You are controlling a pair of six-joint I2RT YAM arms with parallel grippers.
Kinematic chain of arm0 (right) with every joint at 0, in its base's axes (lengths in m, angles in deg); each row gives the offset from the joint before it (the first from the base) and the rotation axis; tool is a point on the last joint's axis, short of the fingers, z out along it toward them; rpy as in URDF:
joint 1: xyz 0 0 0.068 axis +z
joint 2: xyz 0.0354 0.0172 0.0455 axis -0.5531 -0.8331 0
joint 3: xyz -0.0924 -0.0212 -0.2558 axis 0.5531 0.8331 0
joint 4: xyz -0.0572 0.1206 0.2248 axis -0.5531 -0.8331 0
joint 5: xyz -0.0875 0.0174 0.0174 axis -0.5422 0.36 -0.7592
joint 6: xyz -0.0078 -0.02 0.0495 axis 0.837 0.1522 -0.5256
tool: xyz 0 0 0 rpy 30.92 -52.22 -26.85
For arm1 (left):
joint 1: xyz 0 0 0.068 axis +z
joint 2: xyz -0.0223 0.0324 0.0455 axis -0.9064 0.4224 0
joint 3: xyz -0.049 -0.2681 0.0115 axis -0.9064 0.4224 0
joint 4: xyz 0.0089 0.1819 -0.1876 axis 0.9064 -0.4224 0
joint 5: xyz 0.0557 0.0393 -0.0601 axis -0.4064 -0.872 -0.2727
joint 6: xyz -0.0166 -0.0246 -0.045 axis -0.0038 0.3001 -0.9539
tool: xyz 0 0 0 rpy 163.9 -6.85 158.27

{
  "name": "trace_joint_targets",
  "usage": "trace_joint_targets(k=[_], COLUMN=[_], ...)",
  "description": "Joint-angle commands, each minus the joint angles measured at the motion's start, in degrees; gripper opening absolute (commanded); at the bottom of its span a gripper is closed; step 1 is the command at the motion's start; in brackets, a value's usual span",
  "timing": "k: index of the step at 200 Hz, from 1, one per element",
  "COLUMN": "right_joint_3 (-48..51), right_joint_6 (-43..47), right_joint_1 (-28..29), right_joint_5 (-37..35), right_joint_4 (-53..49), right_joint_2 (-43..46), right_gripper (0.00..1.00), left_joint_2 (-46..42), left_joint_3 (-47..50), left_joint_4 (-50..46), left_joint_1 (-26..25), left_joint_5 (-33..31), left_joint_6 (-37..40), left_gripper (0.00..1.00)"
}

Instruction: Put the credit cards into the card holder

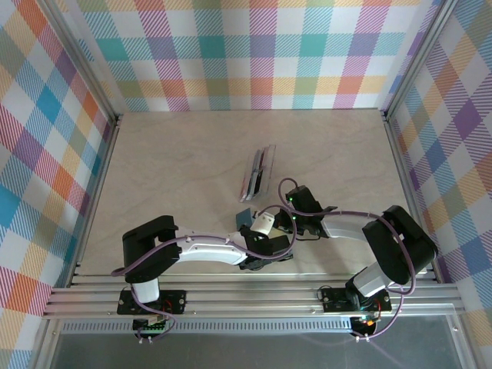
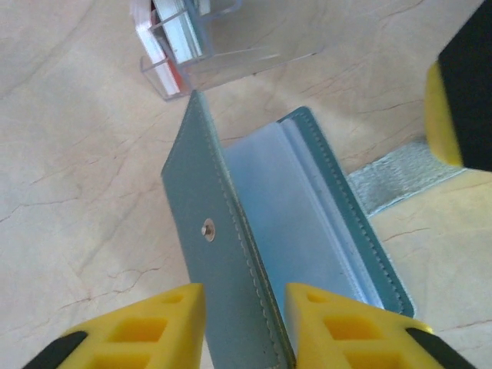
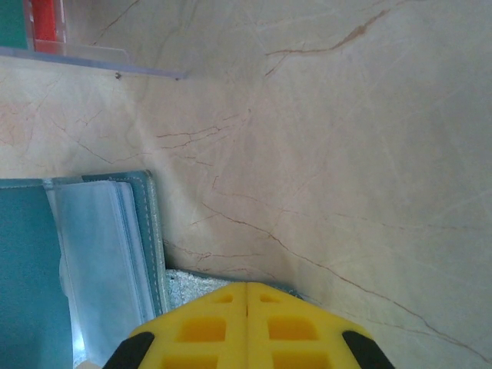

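1. Yellow fingertips point(image 2: 146, 327) of the left gripper point(image 2: 244, 327) sit nearest, one on each side of the raised cover of the card holder point(image 2: 231, 254). Whether they pinch it or only flank it cannot be told.
2. Lying open on the table point(image 2: 69, 192) between the two grippers, the card holder has its teal cover upright and its clear sleeves showing inside.
3. Just to its right, the right gripper point(image 3: 246, 319) has its fingers clenched together with nothing between them. Its tips are at a pale grey strip point(image 2: 400, 181) that touches the holder's edge.
4. From the near edge the left arm point(image 1: 200, 250) and right arm point(image 1: 384, 246) bend inward, wrists close together at mid-table.
5. Beyond the holder, near but apart, a clear plastic stand point(image 2: 231, 46) holds the credit cards point(image 2: 181, 38) upright, showing red and pale edges.
6. Bare tabletop lies to the left, right and far side, with plaid walls point(image 1: 254, 54) closing three sides.
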Motion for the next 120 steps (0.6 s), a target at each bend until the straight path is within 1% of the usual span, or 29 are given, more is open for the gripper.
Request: trace_joint_targets(k=[1,26,50,66,84,98,110,120], right_joint_3=[1.79,1.71,1.86,2.01,2.21,2.37,2.49,2.67], right_joint_6=[0.81,0.88,1.0,1.0,1.0,0.95,1.04,1.21], right_joint_1=[-0.57,-0.57,-0.57,-0.57,-0.57,-0.58,-0.57,-0.53], right_joint_5=[-2.45,-2.46,-2.87,-3.2,-3.84,-4.38,-4.68,-4.81], right_joint_4=[-4.43,-4.44,-4.75,-5.08,-5.58,-6.03,-6.29,-6.49], right_joint_2=[-0.43,-0.27,-0.03,0.66,1.75,2.89,4.03,5.19], right_gripper=[0.01,0.01,0.01,0.0,0.0,0.0,0.0,0.0], left_joint_2=[-1.26,-2.35,-3.5,-4.34,-5.41,-6.95,-9.2,-11.86], left_joint_3=[0.1,0.94,1.76,2.61,4.16,6.19,9.16,12.69], left_joint_4=[-5.44,-6.37,-7.05,-6.78,-5.21,-2.82,0.8,6.19], left_joint_1=[-0.27,0.24,0.87,1.35,2.1,3.09,4.35,5.64], left_joint_5=[-2.74,-2.43,-2.38,-1.84,0.05,2.7,6.05,9.9], left_joint_6=[-3.52,-5.08,-6.15,-6.59,-6.8,-6.89,-6.6,-5.69], left_gripper=[0.28,0.21,0.08,0.0,0.0,0.0,0.0,0.0])
